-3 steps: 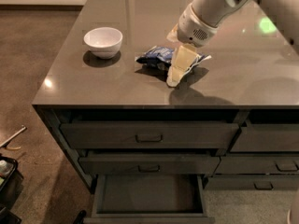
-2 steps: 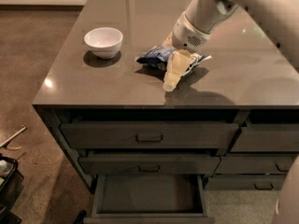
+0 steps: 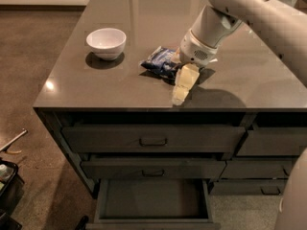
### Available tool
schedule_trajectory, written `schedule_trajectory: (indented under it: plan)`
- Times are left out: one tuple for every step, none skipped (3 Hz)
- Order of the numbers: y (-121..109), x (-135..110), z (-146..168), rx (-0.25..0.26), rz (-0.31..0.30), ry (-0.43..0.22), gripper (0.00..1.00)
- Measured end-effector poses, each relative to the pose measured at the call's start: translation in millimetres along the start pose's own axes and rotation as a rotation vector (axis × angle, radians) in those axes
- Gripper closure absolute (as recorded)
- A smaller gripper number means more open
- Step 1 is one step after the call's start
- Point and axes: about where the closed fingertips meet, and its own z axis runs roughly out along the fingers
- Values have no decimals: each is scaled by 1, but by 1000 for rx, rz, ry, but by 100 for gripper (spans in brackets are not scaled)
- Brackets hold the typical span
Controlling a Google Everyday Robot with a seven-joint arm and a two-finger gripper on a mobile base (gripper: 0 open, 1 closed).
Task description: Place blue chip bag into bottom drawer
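Note:
The blue chip bag [image 3: 159,61] lies on the grey countertop, right of the white bowl; its right end is hidden behind my wrist. My gripper [image 3: 180,86] points down over the right part of the bag, near the counter's front edge. The bottom drawer [image 3: 152,200] of the left stack is pulled out, and its inside is dark and bare.
A white bowl [image 3: 106,42] stands on the counter left of the bag. The two drawers above the open one [image 3: 152,139] [image 3: 152,169] are closed. A right-hand drawer stack [image 3: 271,143] is closed. Some objects lie on the floor at the far left [image 3: 9,176].
My gripper has moved down toward the counter. The bag and the bowl have not moved. The drawer stays open.

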Motion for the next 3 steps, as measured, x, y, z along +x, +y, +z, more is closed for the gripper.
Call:
schedule_trajectory:
  plan:
    - [0, 0, 0, 0, 0, 0, 19]
    - [0, 0, 0, 0, 0, 0, 41]
    - [0, 0, 0, 0, 0, 0, 66]
